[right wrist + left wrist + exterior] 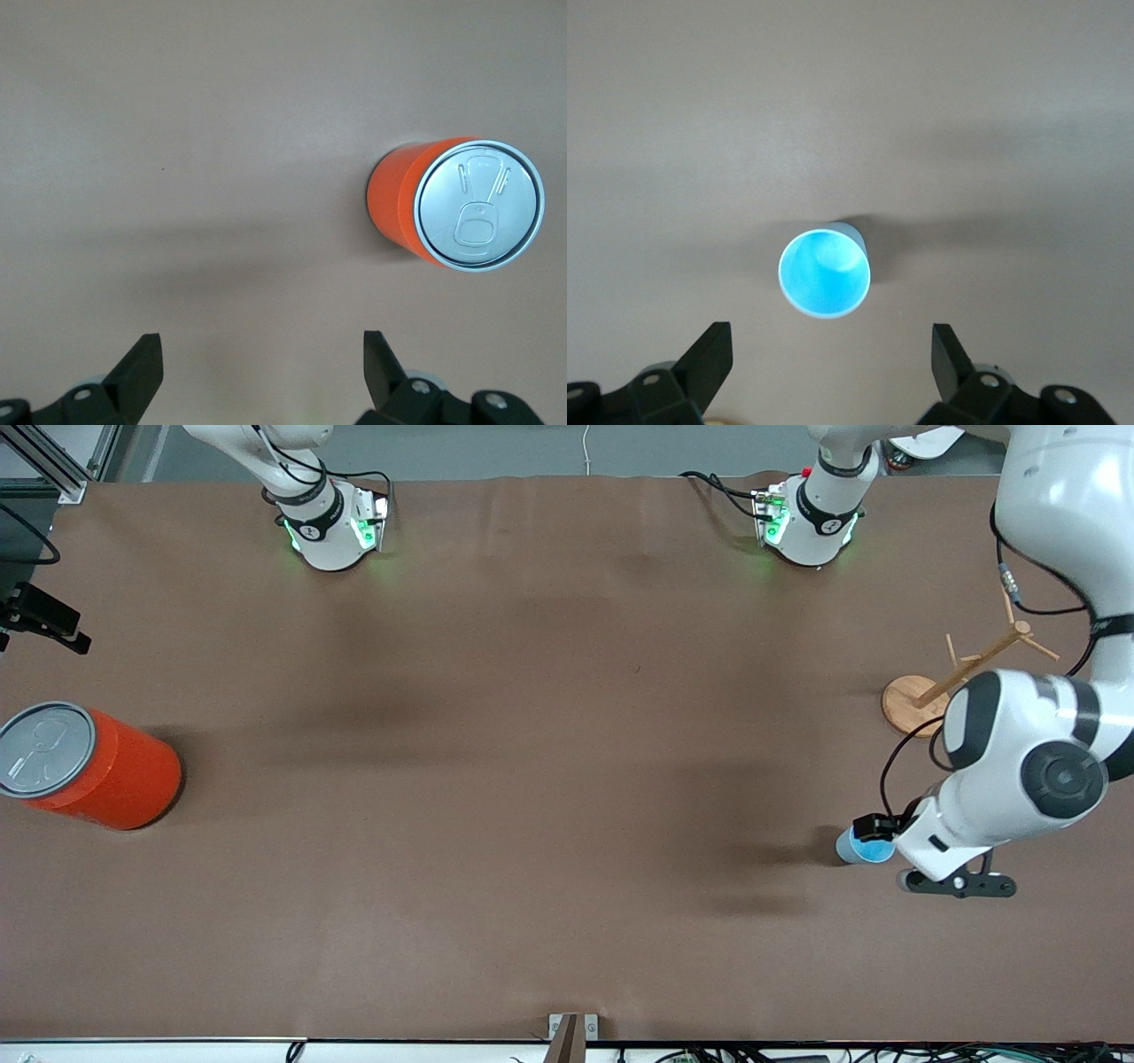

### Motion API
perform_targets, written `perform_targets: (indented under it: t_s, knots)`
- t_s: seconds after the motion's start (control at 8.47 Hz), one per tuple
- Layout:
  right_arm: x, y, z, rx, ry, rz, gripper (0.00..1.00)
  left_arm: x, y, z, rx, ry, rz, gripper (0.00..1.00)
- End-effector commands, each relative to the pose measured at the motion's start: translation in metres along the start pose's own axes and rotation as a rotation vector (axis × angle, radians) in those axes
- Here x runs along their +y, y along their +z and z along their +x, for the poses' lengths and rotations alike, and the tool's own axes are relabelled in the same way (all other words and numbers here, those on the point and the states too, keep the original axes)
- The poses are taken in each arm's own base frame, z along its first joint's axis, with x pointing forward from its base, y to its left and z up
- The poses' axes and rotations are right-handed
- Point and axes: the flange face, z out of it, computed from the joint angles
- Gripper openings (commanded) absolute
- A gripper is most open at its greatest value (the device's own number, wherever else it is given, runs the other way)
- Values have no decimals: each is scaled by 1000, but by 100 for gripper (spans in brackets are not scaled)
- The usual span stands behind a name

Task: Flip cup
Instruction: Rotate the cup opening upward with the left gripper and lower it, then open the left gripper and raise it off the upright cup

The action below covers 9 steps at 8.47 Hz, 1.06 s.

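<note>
Cup (825,272) stands mouth-up near the wooden rack (943,682), left gripper (833,372) spread well above it holding nothing, right gripper (261,372) spread, waiting, so I'd lift straight up, avoiding the rim.

We see a cup (825,272) that looks like thin paper, matt outside, w/ a soft shine inside. The table (532,779) has a brown cloth-like cover, matt & a bit wrinkly. The orange can (403,202) looks smooth; its lid (479,204) is shiny grey metal. The rack (939,682) is plain wood.
</note>
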Motion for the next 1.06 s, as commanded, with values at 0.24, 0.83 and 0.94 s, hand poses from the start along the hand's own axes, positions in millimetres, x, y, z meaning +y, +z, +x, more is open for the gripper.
perform_targets:
  t_s: [0.24, 0.83, 0.94]
  knots:
    - [1, -3, -5, 8, 16, 10, 100, -12, -137, -58, 44, 21, 0, 99]
    - [1, -3, -5, 8, 16, 8, 100, -51, -251, -144, 67, -86, -58, 99]
    - [1, -3, -5, 8, 16, 8, 100, -64, -259, -156, 65, -96, -57, 100]
